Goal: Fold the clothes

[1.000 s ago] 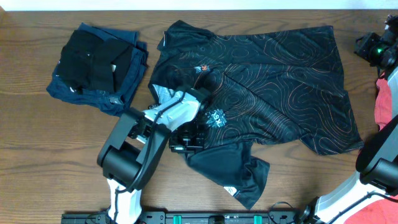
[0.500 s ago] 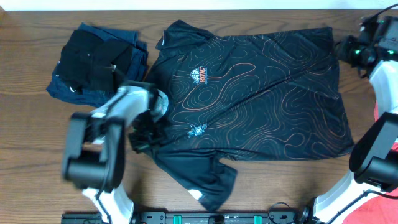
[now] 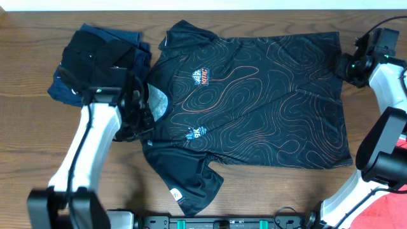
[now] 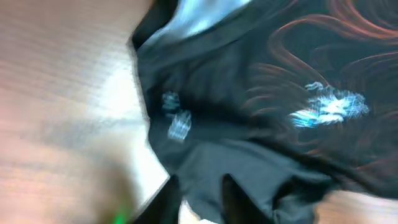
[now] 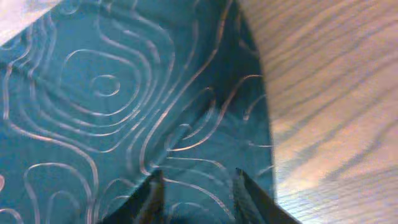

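The black shirt [image 3: 254, 108] with thin orange contour lines lies spread out, chest up, across the middle of the table. My left gripper [image 3: 137, 121] is at its left edge, beside the grey-lined collar [image 3: 159, 100]. In the left wrist view the gripper [image 4: 199, 186] stands open, with dark shirt cloth [image 4: 261, 74] lying under and between its fingers [image 4: 233, 200]. My right gripper [image 3: 346, 65] hovers at the shirt's top right corner. In the right wrist view it [image 5: 199, 183] is open over the flat cloth [image 5: 124, 93], close to the hem edge.
A folded pile of navy and black garments [image 3: 98, 63] sits at the back left, next to my left arm. Red cloth [image 3: 394, 95] shows at the right edge, and more red cloth [image 3: 381, 213] at the bottom right. Bare wood [image 3: 38, 146] lies on the left.
The shirt has gone from bunched and folded over to spread flat. My left gripper moved left to the collar side and opened. My right gripper came down to the top right corner.
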Robot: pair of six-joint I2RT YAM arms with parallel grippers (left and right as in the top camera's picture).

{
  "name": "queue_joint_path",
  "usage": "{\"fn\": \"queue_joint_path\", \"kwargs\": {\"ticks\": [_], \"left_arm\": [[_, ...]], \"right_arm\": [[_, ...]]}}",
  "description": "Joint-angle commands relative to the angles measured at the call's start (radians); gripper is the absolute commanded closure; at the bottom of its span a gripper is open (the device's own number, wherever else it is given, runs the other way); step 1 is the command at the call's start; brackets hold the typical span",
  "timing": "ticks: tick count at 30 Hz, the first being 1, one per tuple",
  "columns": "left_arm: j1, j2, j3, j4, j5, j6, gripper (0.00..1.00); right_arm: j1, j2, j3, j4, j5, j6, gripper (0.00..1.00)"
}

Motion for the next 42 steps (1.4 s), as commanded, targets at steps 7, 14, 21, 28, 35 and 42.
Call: {"fn": "queue_joint_path", "kwargs": {"ticks": [7,14,21,28,35,42], "left_arm": [[0.0,-0.138,0.003,0.034,0.132,0.098,0.33],[0.0,-0.14,0.003,0.022,0.144,0.097,0.33],[-0.001,-0.14,0.003,0.074,0.194,0.097,0.27],[-0.001,-0.14,0.003,0.143,0.195,0.098,0.14],[-0.001,-0.139,0.003,0.277,0.195,0.116,0.06],[-0.001,-0.139,0.003,0.33,0.195,0.161,0.06]], "right_arm": [[-0.019,0.156,-0.011,0.12,0.046,0.026,0.79],[-0.018,0.267,-0.011,0.277,-0.039,0.121,0.99],[-0.023,0.335,-0.01,0.571,-0.149,0.31,0.99],[-0.077,0.14,-0.005,0.529,-0.286,0.171,0.66],[-0.179,-0.174,-0.005,0.013,-0.279,0.099,0.57],[-0.201,-0.233,-0.031,-0.452,0.082,0.115,0.78]]}}
